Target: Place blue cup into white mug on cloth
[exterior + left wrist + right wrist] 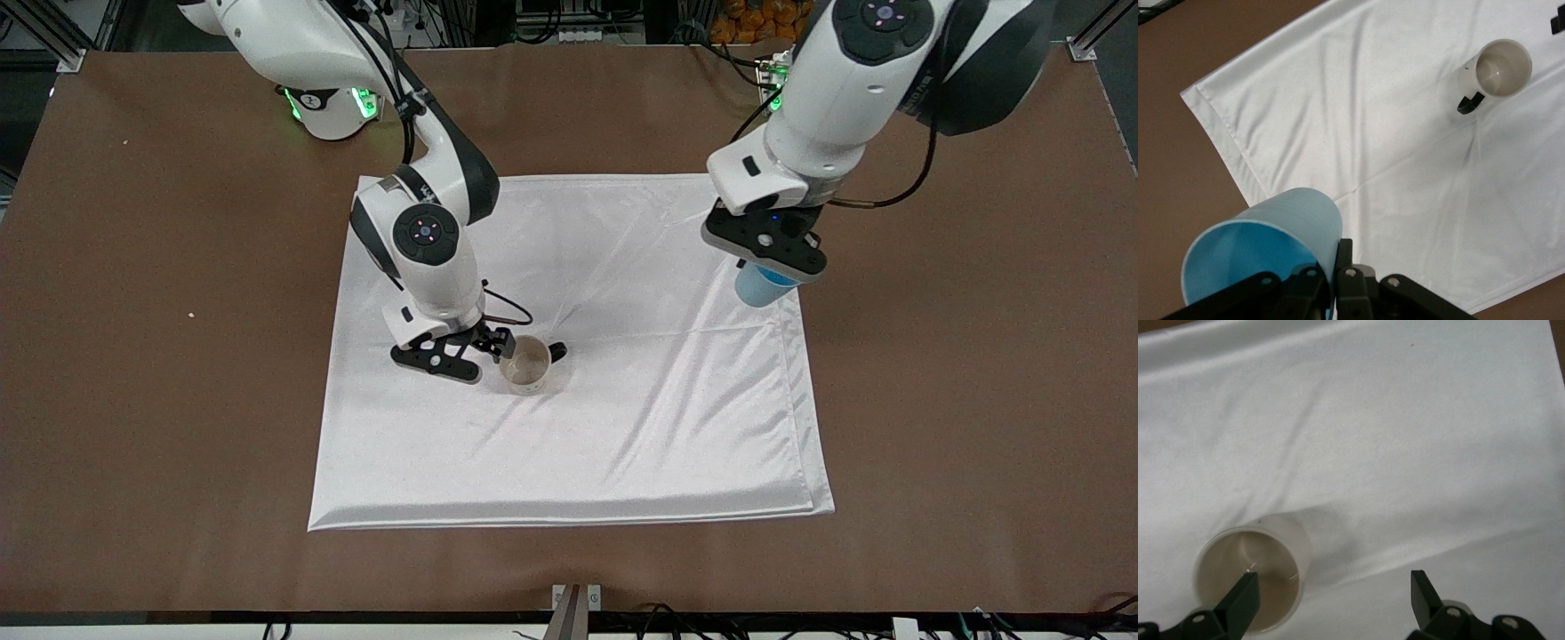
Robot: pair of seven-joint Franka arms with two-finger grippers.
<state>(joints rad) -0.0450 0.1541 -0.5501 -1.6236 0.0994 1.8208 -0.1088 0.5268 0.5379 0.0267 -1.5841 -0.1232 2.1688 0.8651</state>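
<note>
- The left arm reaches down from its base, wrist bent downward, its gripper up in the air over the cloth's edge at the left arm's end.
- The left gripper's fingers are clamped on the rim of the blue cup.
- The right arm is bent low, its gripper up in the air just beside and above the mug, not touching it.
- The right gripper's fingers are spread apart and hold nothing.

Open right gripper over white mug on cloth
</note>
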